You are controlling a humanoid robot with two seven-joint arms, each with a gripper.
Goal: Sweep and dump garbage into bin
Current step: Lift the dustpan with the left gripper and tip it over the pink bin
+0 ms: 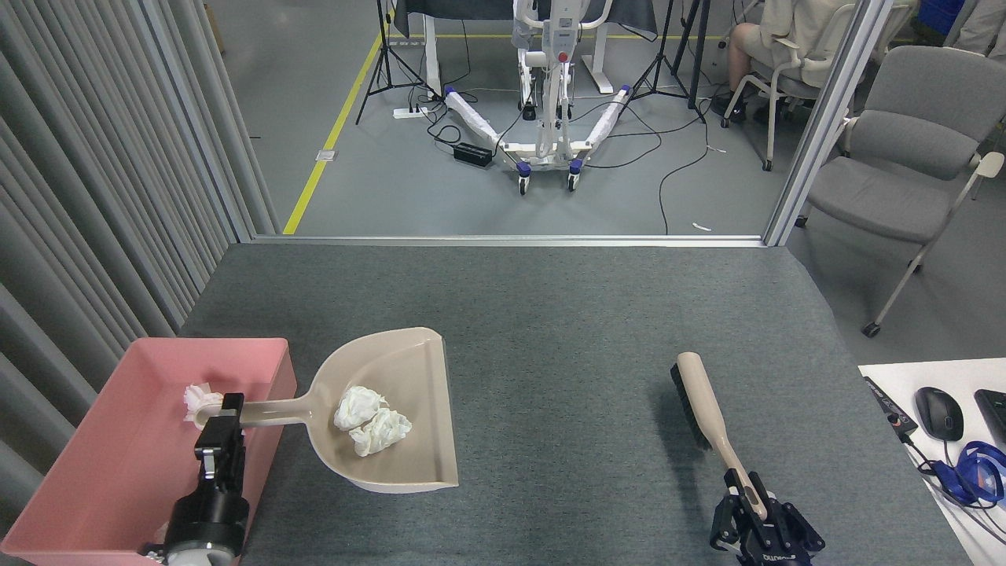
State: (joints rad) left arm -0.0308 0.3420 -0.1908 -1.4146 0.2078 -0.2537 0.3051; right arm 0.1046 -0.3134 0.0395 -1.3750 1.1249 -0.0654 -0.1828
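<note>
Two crumpled white garbage wads (371,419) lie in the beige dustpan (401,440), which is lifted off the grey table. My left gripper (223,420) is shut on the dustpan's handle, and hangs over the pink bin (102,472) at the left. One more wad (196,397) shows in the bin behind the handle; my left arm hides others. The dustpan's scoop is still right of the bin's wall. My right gripper (756,515) at the lower right is shut on the handle of a beige brush (702,409) with black bristles.
The grey felt table (550,314) stretches between dustpan and brush. A white side desk (888,373) at the right holds a mouse (938,413) and a coiled blue cable. Grey slatted wall at the left. A chair, stands, cables and a seated person lie beyond the table's far edge.
</note>
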